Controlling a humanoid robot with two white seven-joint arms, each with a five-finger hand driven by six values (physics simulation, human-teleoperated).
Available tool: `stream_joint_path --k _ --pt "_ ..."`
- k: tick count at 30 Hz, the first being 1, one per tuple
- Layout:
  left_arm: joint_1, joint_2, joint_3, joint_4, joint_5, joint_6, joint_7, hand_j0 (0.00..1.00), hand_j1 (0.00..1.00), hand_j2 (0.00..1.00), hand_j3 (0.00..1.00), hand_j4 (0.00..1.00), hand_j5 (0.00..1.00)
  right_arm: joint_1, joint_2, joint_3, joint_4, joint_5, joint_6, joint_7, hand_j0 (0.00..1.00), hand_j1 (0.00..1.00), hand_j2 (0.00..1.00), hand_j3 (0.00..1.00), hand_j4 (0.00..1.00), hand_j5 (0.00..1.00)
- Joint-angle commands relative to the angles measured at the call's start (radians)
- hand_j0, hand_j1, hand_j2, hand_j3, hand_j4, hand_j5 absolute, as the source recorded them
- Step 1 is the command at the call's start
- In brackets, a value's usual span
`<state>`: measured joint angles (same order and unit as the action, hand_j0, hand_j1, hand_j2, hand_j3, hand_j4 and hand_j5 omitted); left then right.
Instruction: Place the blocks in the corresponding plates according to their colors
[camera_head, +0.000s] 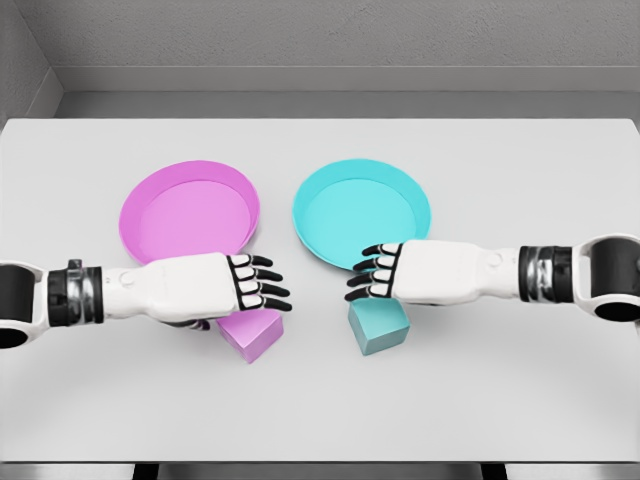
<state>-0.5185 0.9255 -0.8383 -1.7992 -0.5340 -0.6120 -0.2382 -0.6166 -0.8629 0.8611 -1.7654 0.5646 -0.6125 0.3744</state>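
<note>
While both blocks sit on the counter (100, 400) rather than in their plates, each arm reaches inward toward its own colour. The left hand (205, 287) lies palm down, its dark fingers (262, 283) loosely extended and holding nothing; the pink block (252, 334) rests just below and partly under its fingertips, and the pink plate (190, 212) lies directly beyond the hand, its near rim tucked behind the knuckles. The right hand (418, 272) mirrors it, fingers relaxed and empty, with the teal block (379, 327) just beneath its fingertips and the teal plate (360, 212) beyond them, the fingers overlapping its near rim. Pairing each hand with the nearer block and plate probably keeps the arms from crossing. Whether either hand touches its block cannot be told. Neither block appears lifted, so grasping is likely the step in hand.
</note>
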Motion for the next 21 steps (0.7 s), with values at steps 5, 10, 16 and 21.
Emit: stream_joint_path --k 5,10,16,21 --pt "0.0 -0.002 -0.007 0.001 0.006 0.001 0.0 1.0 1.0 1.0 1.0 1.0 1.0 -0.005 0.008 0.026 0.0 0.003 0.002 0.001 1.0 1.0 1.0 1.0 1.0 1.0" --pt "0.0 -0.004 -0.015 0.001 0.005 0.001 0.0 1.0 1.0 1.0 1.0 1.0 1.0 -0.002 0.008 0.029 0.0 0.008 0.002 0.001 1.0 1.0 1.0 1.0 1.0 1.0" --pt "0.002 -0.008 -0.018 0.003 0.005 0.001 0.002 1.0 1.0 1.0 1.0 1.0 1.0 -0.003 0.028 0.042 0.0 0.009 0.002 0.001 1.0 1.0 1.0 1.0 1.0 1.0" --pt "0.003 -0.01 -0.021 0.004 0.005 0.001 0.0 1.0 1.0 1.0 1.0 1.0 1.0 -0.002 0.028 0.064 0.0 0.018 0.002 0.001 1.0 1.0 1.0 1.0 1.0 1.0"
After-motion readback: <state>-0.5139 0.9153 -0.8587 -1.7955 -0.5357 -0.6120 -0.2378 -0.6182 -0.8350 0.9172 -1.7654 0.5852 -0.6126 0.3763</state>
